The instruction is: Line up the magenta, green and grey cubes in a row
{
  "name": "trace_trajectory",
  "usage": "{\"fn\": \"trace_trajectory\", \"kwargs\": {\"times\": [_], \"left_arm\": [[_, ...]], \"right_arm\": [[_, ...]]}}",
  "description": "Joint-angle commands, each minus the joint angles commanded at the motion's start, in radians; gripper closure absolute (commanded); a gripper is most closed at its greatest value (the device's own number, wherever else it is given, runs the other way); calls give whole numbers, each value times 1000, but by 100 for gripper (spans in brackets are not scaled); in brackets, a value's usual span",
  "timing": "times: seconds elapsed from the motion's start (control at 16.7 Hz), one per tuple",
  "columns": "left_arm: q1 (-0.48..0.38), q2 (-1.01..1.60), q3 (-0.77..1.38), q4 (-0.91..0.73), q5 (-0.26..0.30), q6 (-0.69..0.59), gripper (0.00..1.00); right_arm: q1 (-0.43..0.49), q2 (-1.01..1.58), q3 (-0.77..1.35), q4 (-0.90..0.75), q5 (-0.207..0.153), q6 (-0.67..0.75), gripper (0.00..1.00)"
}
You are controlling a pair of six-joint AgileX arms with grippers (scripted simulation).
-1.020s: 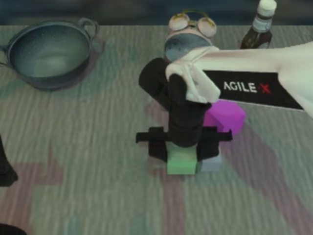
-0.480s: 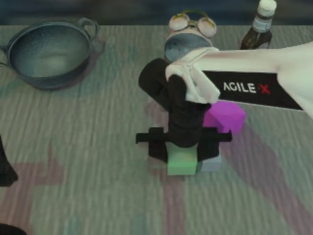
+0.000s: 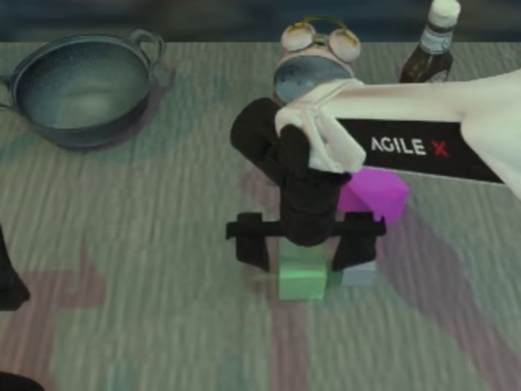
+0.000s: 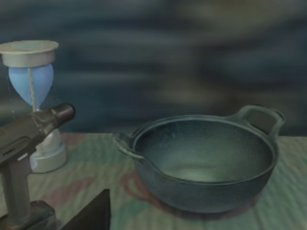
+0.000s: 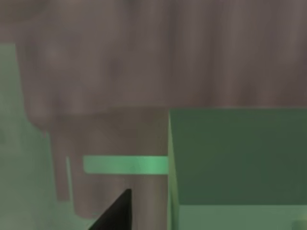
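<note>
The light green cube rests on the table with the small pale grey cube a small gap away from its right side. The large magenta cube sits behind and to the right of them, partly under the right arm. My right gripper hovers over the green cube, open, its fingers spread to either side and clear of the cube. In the right wrist view the green cube fills the lower right beside one dark fingertip. My left arm is parked at the table's left edge, open.
A dark two-handled pot stands at the back left. A twin-bell alarm clock and a dark bottle stand at the back. In the left wrist view an hourglass and a drill-like tool stand beside the pot.
My right gripper's fingers have spread apart and let go of the green cube, which now rests beside the grey cube. The left arm has not moved.
</note>
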Motion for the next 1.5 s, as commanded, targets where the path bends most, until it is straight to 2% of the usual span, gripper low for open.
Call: {"fn": "trace_trajectory", "kwargs": {"times": [0.48, 0.9, 1.26, 1.5], "left_arm": [[0, 0, 0, 0, 0, 0, 0], [0, 0, 0, 0, 0, 0, 0], [0, 0, 0, 0, 0, 0, 0], [0, 0, 0, 0, 0, 0, 0]], "right_arm": [[-2, -1, 3, -4, 0, 0, 0], [7, -71, 141, -219, -1, 1, 0], [2, -77, 154, -233, -1, -3, 0], [-37, -51, 195, -248, -1, -108, 0]]}}
